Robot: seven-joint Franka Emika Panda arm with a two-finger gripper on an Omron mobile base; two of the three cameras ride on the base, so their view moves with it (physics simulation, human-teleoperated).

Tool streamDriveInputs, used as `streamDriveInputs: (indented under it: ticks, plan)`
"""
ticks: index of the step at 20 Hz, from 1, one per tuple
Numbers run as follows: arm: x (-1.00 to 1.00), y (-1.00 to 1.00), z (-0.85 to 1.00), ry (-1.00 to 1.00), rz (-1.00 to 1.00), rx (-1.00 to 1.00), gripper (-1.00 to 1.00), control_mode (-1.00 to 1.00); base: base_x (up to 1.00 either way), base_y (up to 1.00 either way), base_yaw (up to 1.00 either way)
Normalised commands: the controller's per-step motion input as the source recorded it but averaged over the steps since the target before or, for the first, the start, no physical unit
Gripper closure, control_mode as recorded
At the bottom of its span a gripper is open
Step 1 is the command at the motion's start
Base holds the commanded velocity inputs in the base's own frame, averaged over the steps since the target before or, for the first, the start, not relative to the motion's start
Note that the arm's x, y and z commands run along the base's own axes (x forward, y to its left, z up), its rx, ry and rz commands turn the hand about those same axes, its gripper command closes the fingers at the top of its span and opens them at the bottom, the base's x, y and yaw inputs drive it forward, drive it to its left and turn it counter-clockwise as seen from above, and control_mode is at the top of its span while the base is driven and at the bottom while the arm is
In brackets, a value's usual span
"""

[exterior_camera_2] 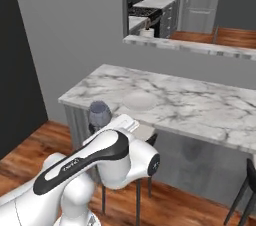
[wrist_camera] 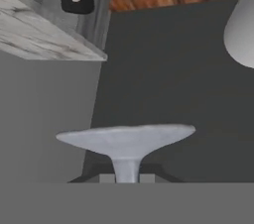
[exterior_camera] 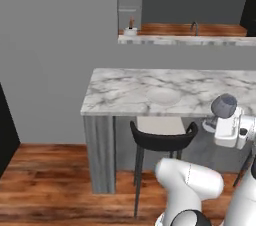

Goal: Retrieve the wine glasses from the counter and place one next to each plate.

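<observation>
One marble bar (exterior_camera: 150, 92) is stretching across the middle of the room in both base views, and we are seeing a white top with grey veins resting on a grey ribbed end panel, with warm wooden plank flooring (exterior_camera: 45, 180) running beneath it. Plain grey walls are rising behind, and a pass-through opening above the bar is showing a second marble ledge (exterior_camera: 185, 40) with a small white pot on it. A black stool (exterior_camera: 162, 142) with a curved back and thin legs is standing tucked under the bar's near edge.

On the bar top we are making out a pale, flat round plate (exterior_camera: 163, 95) with a slightly raised rim, almost blending into the marble.

Our hand (wrist_camera: 126, 178) is gripping a wine glass (exterior_camera: 224, 105) by its stem, fingers closed tight around it. In the left base view the rounded grey-blue translucent bowl is sitting above the white hand, in front of the bar's near edge and to the right of the stool. In the right base view the same glass (exterior_camera_2: 100, 113) is showing just above the arm, near the bar's left corner. In the hand view the glass's round foot (wrist_camera: 126, 140) is spreading out as a smooth grey disc over a narrow stem.
</observation>
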Motion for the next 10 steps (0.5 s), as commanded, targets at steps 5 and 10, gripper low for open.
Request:
streamDriveInputs:
  ticks: [5,10]
  plan:
    - [0.0,0.0,0.0,0.0,0.0,0.0,1.0,1.0,0.78,-0.11,0.0]
    - [0.0,0.0,0.0,0.0,0.0,0.0,1.0,1.0,0.52,-0.1,0.0]
